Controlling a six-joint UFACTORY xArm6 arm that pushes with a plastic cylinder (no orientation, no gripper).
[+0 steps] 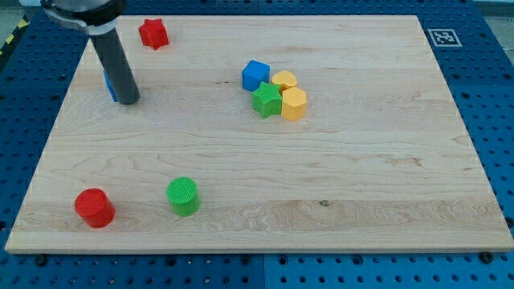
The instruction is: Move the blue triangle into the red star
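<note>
Toward the view's top left, on a pale wooden tabletop [361,160]: a straight dark rod, slanting down to my tip [128,101]. No claw visible on this arm, so nothing to report as clenched or released.

Eight small coloured blocks in all, two of each colour:
- Red, two: a red star block [152,34] close to the top edge, up and to the right of the rod; a red cylinder block [95,208] near the bottom left corner.
- Blue, two: a blue triangle block [108,84], mostly hidden behind the rod and showing only as a sliver at the rod's left side, just beside my tip, shape hard to confirm; a blue cube block [255,75] up near the middle.
- Green, two: a green star block [267,99] just below the blue cube; a green cylinder block [183,196] right of the red cylinder, apart from it.
- Yellow, two: a yellow block [283,80] of unclear shape; a yellow hexagon block [294,104] below it.

Blue cube, green star and both yellow blocks packed together in one touching cluster.

Blue triangle near the left edge, below and left of the red star, apart from it, bare wood between. Wide open wood across the right half and along the centre band. Black-and-white square marker [442,37] at the top right corner.
</note>
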